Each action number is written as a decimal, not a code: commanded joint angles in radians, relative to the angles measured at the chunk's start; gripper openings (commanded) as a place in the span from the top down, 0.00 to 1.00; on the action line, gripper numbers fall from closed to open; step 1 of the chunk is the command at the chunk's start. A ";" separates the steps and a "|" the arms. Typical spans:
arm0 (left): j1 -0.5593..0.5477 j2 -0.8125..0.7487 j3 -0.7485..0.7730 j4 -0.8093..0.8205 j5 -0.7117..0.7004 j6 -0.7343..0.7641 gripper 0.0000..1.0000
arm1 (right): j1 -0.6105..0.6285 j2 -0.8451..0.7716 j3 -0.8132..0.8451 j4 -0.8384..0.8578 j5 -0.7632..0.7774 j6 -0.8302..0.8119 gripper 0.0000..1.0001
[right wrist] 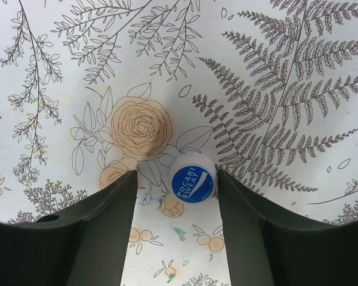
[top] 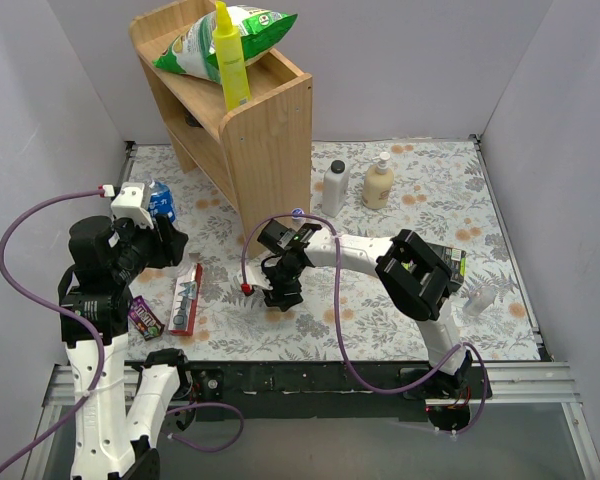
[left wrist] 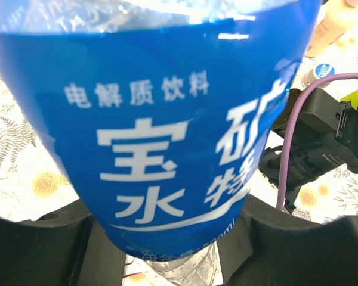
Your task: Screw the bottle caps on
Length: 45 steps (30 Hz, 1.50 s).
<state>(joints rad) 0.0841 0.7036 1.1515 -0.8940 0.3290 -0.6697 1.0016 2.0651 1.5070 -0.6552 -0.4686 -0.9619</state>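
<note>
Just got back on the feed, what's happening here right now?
The left arm's tool is closed on the clear plastic bottle with a blue label, over on the left. The right arm's tool is open and low over the floral table cover, its fingers on either side of a small round blue-topped plastic cap lying there, not yet gripped. The plain clear plastic bottle sits near the right edge, with neither tool on it.

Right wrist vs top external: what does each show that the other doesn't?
Only right wrist: a blue-topped cap printed POCARI SWEAT, lying between the fingers of the open right gripper. Only top external: the left gripper shut on the blue-label bottle, the wooden shelf, a second cap beside it. Both: the floral tablecloth and the right gripper.
</note>
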 commanded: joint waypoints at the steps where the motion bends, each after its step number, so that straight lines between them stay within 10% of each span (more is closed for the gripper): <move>1: 0.006 -0.007 -0.009 0.006 0.024 0.002 1.00 | 0.003 -0.034 -0.010 -0.003 0.004 -0.018 0.38; 26: 0.008 -0.006 -0.075 0.012 0.123 0.067 1.00 | 0.038 -0.140 -0.105 0.094 0.101 -0.034 0.70; 34: 0.006 0.008 -0.254 0.036 0.729 0.663 1.00 | 0.008 -0.381 0.091 -0.229 -0.076 -0.015 0.74; 45: -0.030 0.056 -0.729 0.243 1.146 1.308 1.00 | -0.104 -0.620 0.297 -0.448 -0.153 0.241 0.75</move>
<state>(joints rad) 0.0849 0.7727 0.5587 -0.7792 1.2221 0.3275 0.8974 1.4120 1.7020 -1.0027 -0.5774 -0.8574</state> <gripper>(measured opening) 0.479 0.402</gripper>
